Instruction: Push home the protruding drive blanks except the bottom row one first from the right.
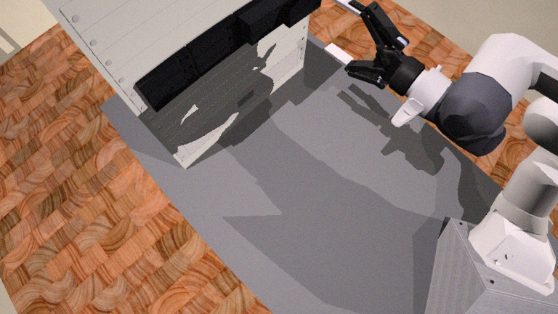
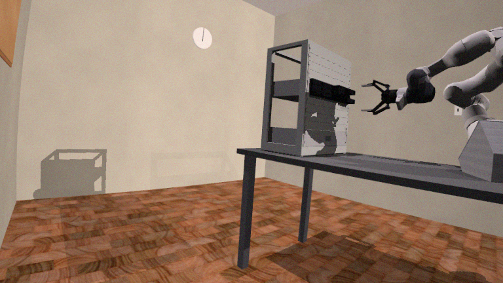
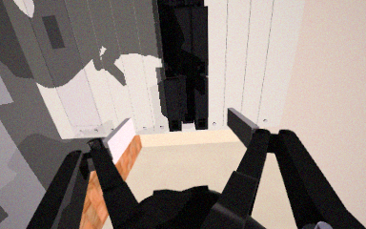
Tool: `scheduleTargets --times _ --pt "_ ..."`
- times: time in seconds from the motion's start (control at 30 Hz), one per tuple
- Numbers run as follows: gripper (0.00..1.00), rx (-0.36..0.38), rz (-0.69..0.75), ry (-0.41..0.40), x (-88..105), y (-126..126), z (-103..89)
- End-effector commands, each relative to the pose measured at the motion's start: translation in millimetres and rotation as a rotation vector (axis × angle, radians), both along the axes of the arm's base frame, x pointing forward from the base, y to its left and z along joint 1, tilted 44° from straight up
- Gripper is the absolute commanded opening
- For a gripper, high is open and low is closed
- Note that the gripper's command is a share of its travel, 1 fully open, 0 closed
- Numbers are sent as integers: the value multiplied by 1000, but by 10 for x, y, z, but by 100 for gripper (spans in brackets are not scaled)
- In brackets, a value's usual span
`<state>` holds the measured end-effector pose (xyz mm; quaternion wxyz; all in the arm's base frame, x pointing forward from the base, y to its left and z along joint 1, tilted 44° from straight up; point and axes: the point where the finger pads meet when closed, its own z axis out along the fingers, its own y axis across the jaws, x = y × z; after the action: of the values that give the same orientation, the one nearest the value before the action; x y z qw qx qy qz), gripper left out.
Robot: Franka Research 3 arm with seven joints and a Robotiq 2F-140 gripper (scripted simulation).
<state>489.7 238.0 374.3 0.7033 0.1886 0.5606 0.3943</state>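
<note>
1. Rack (image 1: 135, 14) (image 2: 304, 98) (image 3: 248, 57): its far top is cut off by the top view's edge.
2. Black drive blanks (image 1: 213, 43) (image 2: 326, 88) (image 3: 193, 43): seams too dark to tell row from row.
3. Arm (image 1: 510, 59) (image 2: 471, 48): cut off at right.

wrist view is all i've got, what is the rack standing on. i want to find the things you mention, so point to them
Observer: A dark table (image 2: 371, 172); the exterior view shows the rack (image 1: 164, 1) (image 2: 304, 116) (image 3: 254, 62) upright at one end of it.

Operator: and what's the arm mounted on

Observer: A grey block with slanted sides (image 1: 456, 278) (image 2: 478, 154), at the table's other end.

Operator: anything on the wall behind the rack

Observer: Yes, a round white clock (image 2: 202, 37), left of the rack in the exterior view.
</note>
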Motion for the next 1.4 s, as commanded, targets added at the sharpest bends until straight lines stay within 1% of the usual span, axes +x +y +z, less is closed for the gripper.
scheduleTargets --times 0.0,0.1,0.2,1.37 --pt "100 14 48 -5 66 55 117" --pt "100 14 48 -5 141 -3 179" --pt "100 14 48 -5 171 -26 205" --pt "100 14 48 -5 174 -28 207"
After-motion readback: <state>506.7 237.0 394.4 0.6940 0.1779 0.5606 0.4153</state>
